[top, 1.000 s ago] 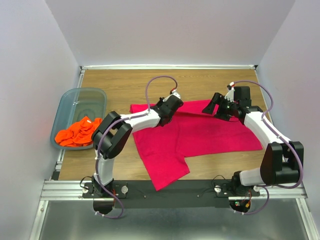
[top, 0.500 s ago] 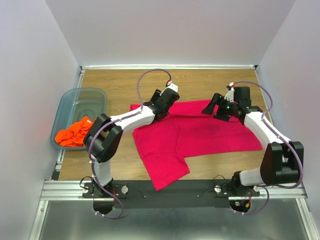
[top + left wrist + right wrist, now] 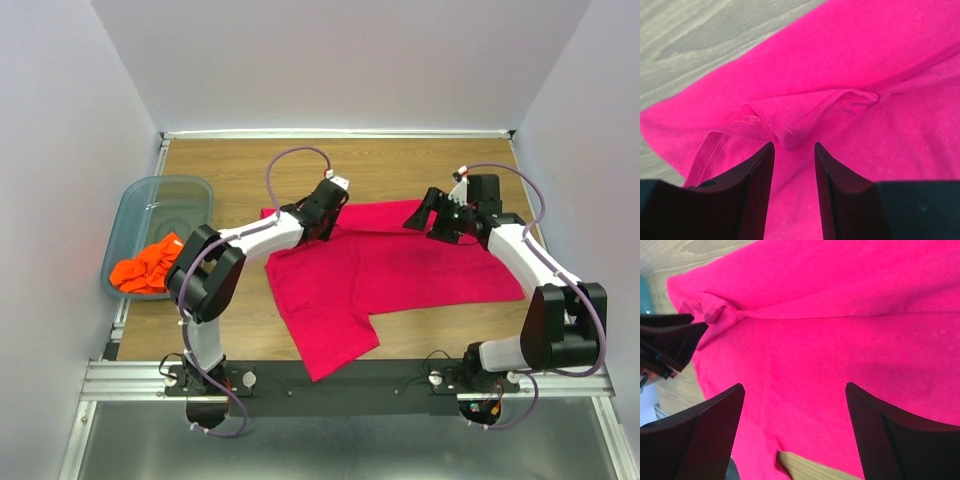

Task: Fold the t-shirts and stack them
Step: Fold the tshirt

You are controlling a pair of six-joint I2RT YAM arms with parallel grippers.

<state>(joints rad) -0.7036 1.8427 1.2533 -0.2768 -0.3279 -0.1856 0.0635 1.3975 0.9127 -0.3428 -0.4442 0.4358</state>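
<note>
since a second ago the left gripper (image 3: pixel 794 146) has swung toward the left corner of the magenta t-shirt (image 3: pixel 400 265) spread on the table (image 3: pixel 240 165), jaws partly parted over a sleeve fold, clamping nothing. the right gripper (image 3: pixel 795 386) hangs wide open above it; the orange t-shirt (image 3: pixel 145 268) sits in the bin (image 3: pixel 165 195).

Left gripper (image 3: pixel 794 145) shut a second ago, now parted over hem fold of pink shirt (image 3: pixel 400 265), nothing gripped. Its wrist shifted left, toward shirt's far-left corner. Left elbow (image 3: pixel 205 278) swung left, hiding more of orange shirt (image 3: pixel 145 268). Cable loop (image 3: pixel 285 160) followed left.
</note>
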